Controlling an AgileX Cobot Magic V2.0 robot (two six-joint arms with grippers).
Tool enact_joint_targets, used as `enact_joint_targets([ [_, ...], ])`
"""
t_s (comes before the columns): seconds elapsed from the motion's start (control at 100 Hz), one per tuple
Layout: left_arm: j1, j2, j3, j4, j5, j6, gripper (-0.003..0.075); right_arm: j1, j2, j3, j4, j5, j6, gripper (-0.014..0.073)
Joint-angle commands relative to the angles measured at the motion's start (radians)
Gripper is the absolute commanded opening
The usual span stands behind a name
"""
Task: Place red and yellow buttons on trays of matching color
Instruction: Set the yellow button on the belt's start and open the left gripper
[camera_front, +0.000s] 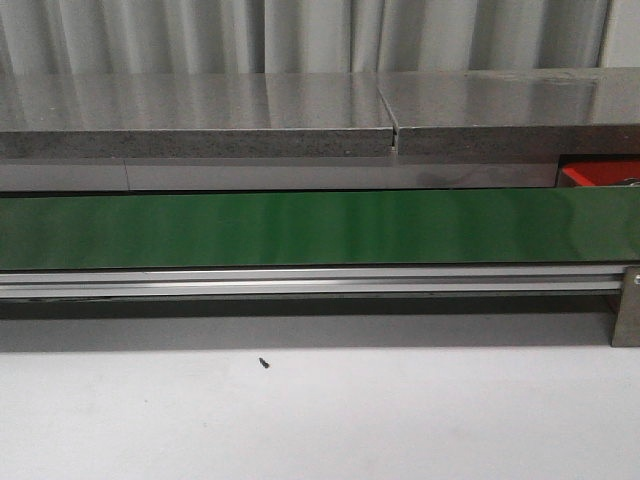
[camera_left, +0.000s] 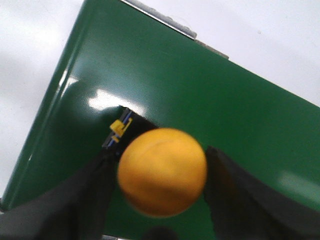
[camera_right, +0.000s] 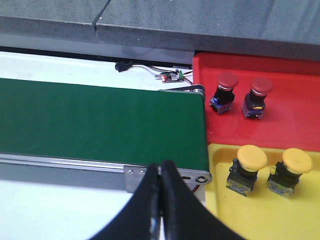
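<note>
In the left wrist view, my left gripper (camera_left: 162, 160) is half open around a yellow button (camera_left: 162, 172). Its round cap fills the gap between the two black fingers, above the left end of the green conveyor belt (camera_left: 175, 85). My right gripper (camera_right: 160, 167) is shut and empty, over the belt's metal end bracket (camera_right: 165, 175). Beside it, the red tray (camera_right: 295, 120) holds two red buttons (camera_right: 226, 85) (camera_right: 260, 92). The yellow tray (camera_right: 225, 210) holds two yellow buttons (camera_right: 250, 162) (camera_right: 296, 167). Neither gripper shows in the front view.
The green belt (camera_front: 300, 228) runs across the front view on an aluminium rail (camera_front: 300, 280), under a grey stone shelf (camera_front: 200, 120). A corner of the red tray (camera_front: 600, 173) shows at the right. A small circuit board with wires (camera_right: 167, 76) lies behind the belt's end.
</note>
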Motion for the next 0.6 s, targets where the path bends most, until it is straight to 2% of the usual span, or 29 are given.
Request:
enact_joint_targets([
  [0.0,-0.006,-0.054,-0.023,-0.023,-0.024,0.005,0.0487,0.002,0.004,-0.025,0.000,-0.067,-0.001,-0.0114],
  [0.16,-0.006,-0.074,-0.034,-0.033,-0.028,0.005,0.0496,0.002,0.004,-0.025,0.000,-0.067,-0.001,-0.0114],
  [0.34,-0.006,-0.108,-0.100,-0.114,-0.026,0.007,0.0496,0.002,0.004,-0.025,0.000,-0.067,-0.001,-0.0114],
  [0.59,0.025,-0.117,-0.200,-0.090,-0.018,0.007,0.0495,0.002,0.004,-0.025,0.000,-0.067,-0.001,-0.0114],
])
